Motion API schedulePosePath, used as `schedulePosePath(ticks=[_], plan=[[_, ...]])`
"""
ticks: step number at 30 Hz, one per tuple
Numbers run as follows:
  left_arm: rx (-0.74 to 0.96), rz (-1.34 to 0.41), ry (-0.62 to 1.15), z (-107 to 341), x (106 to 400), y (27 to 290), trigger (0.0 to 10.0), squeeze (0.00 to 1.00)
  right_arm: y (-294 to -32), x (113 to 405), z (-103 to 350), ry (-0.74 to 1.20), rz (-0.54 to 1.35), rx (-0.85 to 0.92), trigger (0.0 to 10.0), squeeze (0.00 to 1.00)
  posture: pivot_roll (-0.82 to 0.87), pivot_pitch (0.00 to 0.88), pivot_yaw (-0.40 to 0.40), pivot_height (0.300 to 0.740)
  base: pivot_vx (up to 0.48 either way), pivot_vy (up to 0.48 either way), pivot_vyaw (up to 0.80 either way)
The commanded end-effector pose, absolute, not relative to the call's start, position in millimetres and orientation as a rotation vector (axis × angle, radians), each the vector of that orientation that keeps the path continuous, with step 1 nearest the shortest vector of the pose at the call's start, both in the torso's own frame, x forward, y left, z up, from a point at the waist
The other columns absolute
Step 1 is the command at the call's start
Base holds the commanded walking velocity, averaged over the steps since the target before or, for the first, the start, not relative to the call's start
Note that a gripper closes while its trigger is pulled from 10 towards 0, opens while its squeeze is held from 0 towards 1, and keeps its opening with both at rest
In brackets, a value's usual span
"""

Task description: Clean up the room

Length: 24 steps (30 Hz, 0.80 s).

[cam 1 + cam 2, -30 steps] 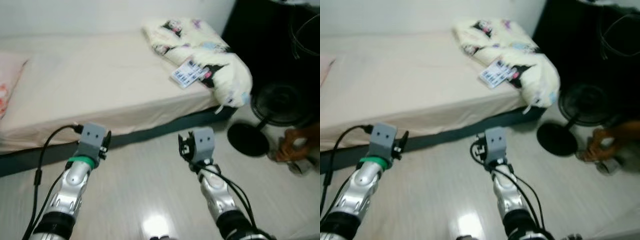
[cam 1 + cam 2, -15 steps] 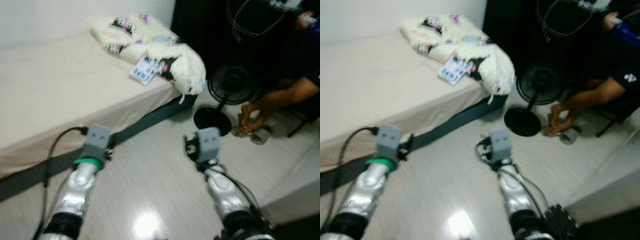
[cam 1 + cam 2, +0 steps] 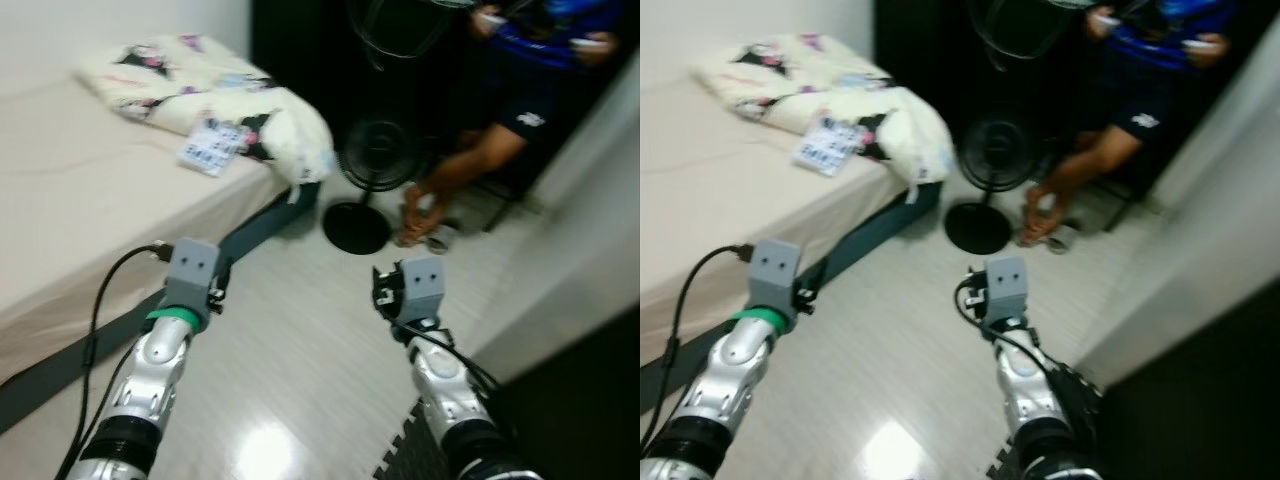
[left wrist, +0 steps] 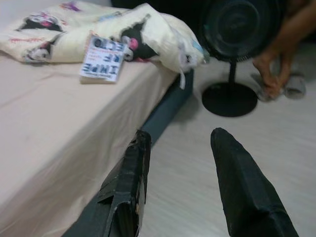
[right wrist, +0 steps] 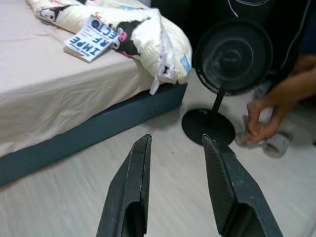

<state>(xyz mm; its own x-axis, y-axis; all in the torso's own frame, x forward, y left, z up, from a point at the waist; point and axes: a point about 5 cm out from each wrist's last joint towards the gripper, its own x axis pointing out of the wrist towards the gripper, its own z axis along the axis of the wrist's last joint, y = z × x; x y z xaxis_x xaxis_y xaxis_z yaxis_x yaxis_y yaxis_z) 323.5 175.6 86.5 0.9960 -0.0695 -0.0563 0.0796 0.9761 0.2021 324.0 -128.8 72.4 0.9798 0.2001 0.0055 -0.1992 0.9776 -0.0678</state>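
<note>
A beige bed (image 3: 70, 210) runs along my left. At its far end lies a crumpled cream blanket with cartoon prints (image 3: 200, 85), and a white booklet with blue letters (image 3: 210, 150) rests against it. Both arms are held out in front of me over the pale floor, apart from the bed. In the left wrist view my left gripper (image 4: 181, 133) is open and holds nothing. The right wrist view shows my right gripper (image 5: 177, 139) open too, pointing toward the floor by the fan's base.
A black standing fan (image 3: 375, 155) with a round base stands just past the bed's corner. A person (image 3: 520, 110) sits beyond it, bare feet by the grey slippers (image 5: 274, 143). A pale wall (image 3: 580, 230) closes the right side, with a dark foam mat (image 3: 400, 465) near my feet.
The camera has swung right: the bed and blanket slid left in view, and the fan and the person moved toward the middle. Both arms keep the same raised pose, grippers open.
</note>
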Motion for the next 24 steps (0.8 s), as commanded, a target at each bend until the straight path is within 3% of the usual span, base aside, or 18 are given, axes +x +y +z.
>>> schedulePosePath(ticks=[1,24], plan=[[0.207,-0.071,0.074,79.9,322.2,173.7,10.0,0.00,-133.3,322.8,69.0,0.006,0.190,-0.078,10.0,0.00,0.01,0.000,0.012,0.735,0.442,0.000,0.00],[0.198,-0.084,0.066,80.2,323.3,168.7,10.0,0.00,-131.2,321.5,69.3,-0.002,0.194,-0.070,10.0,0.00,0.00,0.009,0.013,0.735,0.442,0.000,0.00]])
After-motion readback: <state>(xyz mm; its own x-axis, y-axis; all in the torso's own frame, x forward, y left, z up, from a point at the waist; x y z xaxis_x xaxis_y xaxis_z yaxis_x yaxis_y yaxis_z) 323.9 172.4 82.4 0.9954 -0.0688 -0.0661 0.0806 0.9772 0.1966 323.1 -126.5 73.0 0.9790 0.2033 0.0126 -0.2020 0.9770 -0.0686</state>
